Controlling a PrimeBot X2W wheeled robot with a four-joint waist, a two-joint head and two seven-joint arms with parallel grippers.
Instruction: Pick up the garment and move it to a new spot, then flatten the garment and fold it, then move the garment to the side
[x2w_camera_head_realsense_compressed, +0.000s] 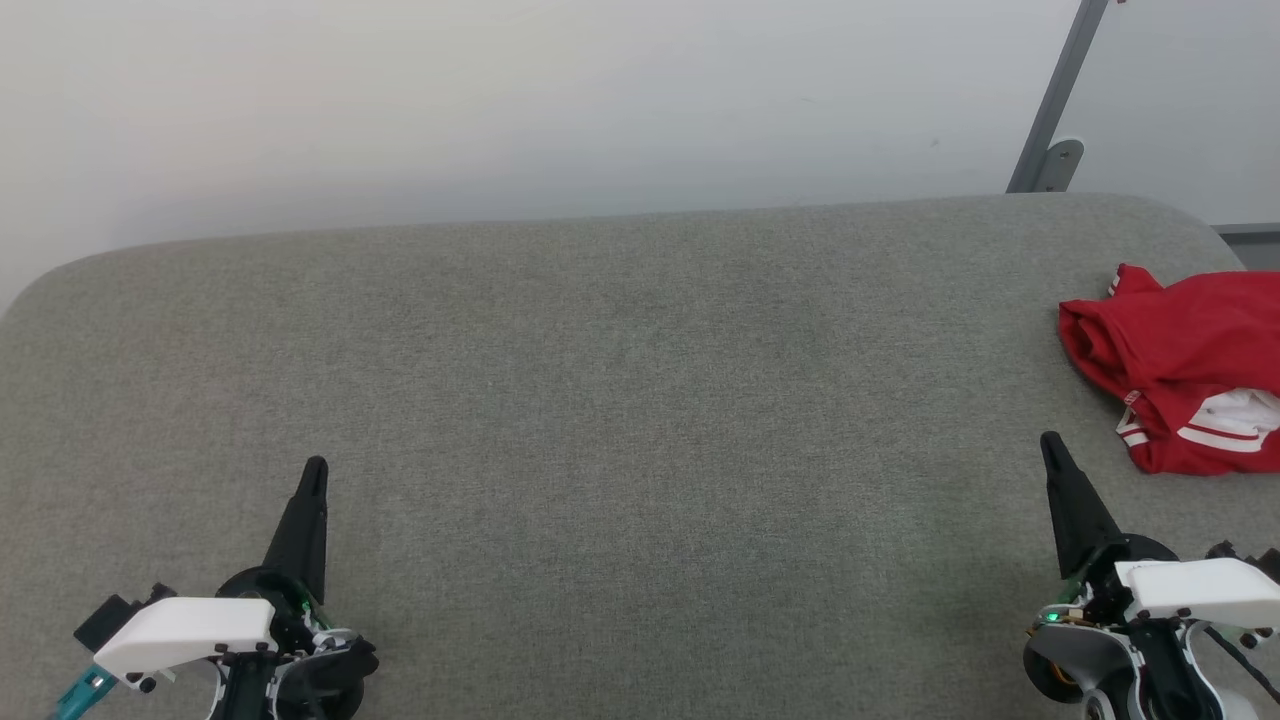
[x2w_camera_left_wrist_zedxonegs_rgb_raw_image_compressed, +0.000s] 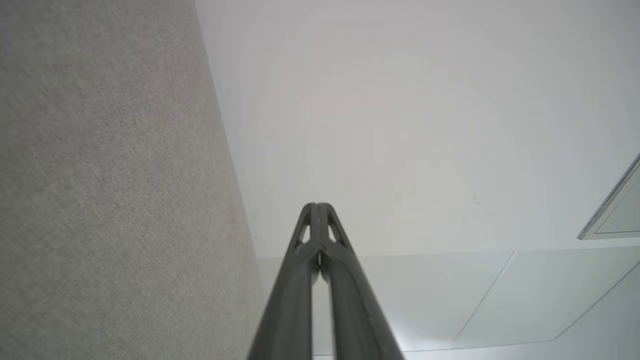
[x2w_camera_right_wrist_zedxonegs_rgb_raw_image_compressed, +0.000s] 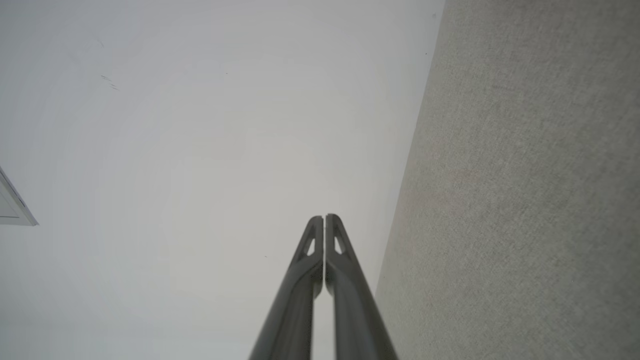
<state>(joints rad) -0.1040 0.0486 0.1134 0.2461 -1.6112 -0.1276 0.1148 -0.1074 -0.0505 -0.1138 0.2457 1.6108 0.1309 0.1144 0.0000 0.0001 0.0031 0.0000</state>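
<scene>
The garment (x2w_camera_head_realsense_compressed: 1185, 360) is a crumpled red shirt with white striped trim, lying at the far right edge of the grey fabric surface (x2w_camera_head_realsense_compressed: 620, 400) and cut off by the head view's edge. My right gripper (x2w_camera_head_realsense_compressed: 1050, 442) stands shut and empty a little to the left of and nearer than the garment, not touching it. At the lower left my left gripper (x2w_camera_head_realsense_compressed: 315, 467) is shut with nothing in it, far from the garment. Each wrist view shows its own closed gripper, the left gripper (x2w_camera_left_wrist_zedxonegs_rgb_raw_image_compressed: 317, 205) and the right gripper (x2w_camera_right_wrist_zedxonegs_rgb_raw_image_compressed: 324, 216), pointing past the surface toward a pale wall.
The grey surface has rounded far corners and meets a pale wall (x2w_camera_head_realsense_compressed: 500, 100) behind it. A grey metal post (x2w_camera_head_realsense_compressed: 1055, 110) with a bracket rises at the back right. Open fabric stretches between the two grippers.
</scene>
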